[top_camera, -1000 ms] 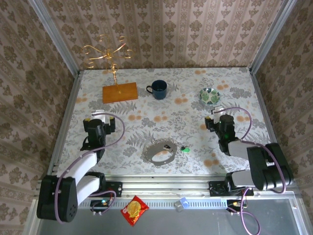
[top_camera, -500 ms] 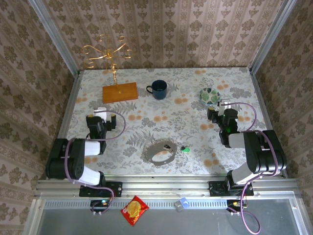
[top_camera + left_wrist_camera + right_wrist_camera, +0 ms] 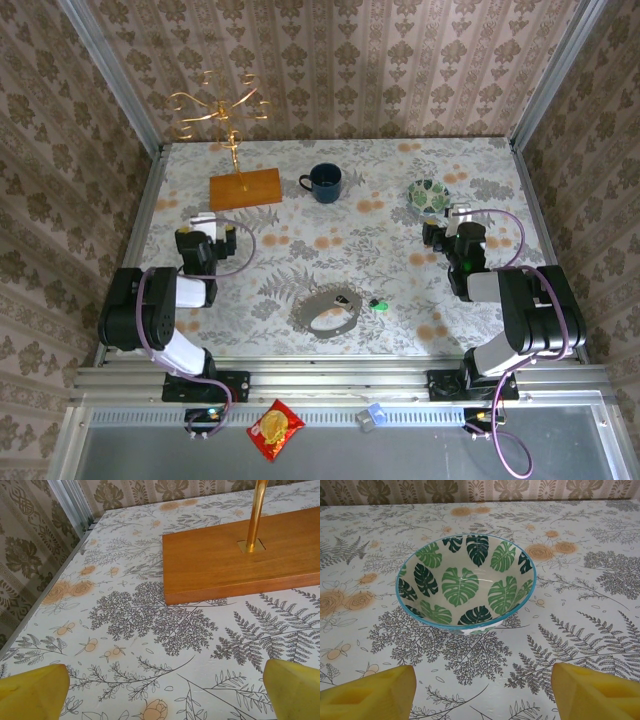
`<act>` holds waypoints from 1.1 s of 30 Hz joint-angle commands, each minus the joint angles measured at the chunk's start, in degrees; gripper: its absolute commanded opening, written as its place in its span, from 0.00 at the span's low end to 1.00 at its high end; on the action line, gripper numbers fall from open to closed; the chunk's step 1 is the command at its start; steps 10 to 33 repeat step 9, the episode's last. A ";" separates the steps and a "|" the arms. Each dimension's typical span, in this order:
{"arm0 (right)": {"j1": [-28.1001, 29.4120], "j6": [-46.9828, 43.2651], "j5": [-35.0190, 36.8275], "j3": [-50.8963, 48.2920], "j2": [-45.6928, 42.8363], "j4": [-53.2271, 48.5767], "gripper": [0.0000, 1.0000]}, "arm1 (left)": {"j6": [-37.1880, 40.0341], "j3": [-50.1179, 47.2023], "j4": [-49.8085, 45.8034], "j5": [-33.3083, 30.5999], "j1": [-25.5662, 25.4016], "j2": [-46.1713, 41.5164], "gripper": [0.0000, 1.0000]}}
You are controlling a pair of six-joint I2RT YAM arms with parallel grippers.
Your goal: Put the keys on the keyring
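top external view: green-headed key (image 3: 378,303) lies just beside the keyring (image 3: 341,299); left end effector (image 3: 165,692) and right end effector (image 3: 483,692), both spread empty, flank it well apart, seemingly awaiting approach.

A gold stand (image 3: 222,105) on a wooden base (image 3: 245,188) near the table (image 3: 380,160)'s far left corner, a blue mug (image 3: 325,182) by the far edge, a leaf-patterned bowl (image 3: 428,195) further right

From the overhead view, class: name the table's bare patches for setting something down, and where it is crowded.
Bare: between the mug and the grey strap loop; the far right corner behind the bowl. Crowded: where the green key lies beside the loop, and at the wooden base.
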 commanded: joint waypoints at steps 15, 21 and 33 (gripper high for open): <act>-0.18 0.63 -0.58 0.70 -0.09 -0.02 0.83 | -0.86 1.76 -1.15 3.14 1.47 -0.13 1.00; -0.18 0.63 -0.58 0.70 -0.09 -0.02 0.83 | -0.86 1.76 -1.15 3.14 1.47 -0.13 1.00; -0.18 0.63 -0.58 0.70 -0.09 -0.02 0.83 | -0.86 1.76 -1.15 3.14 1.47 -0.13 1.00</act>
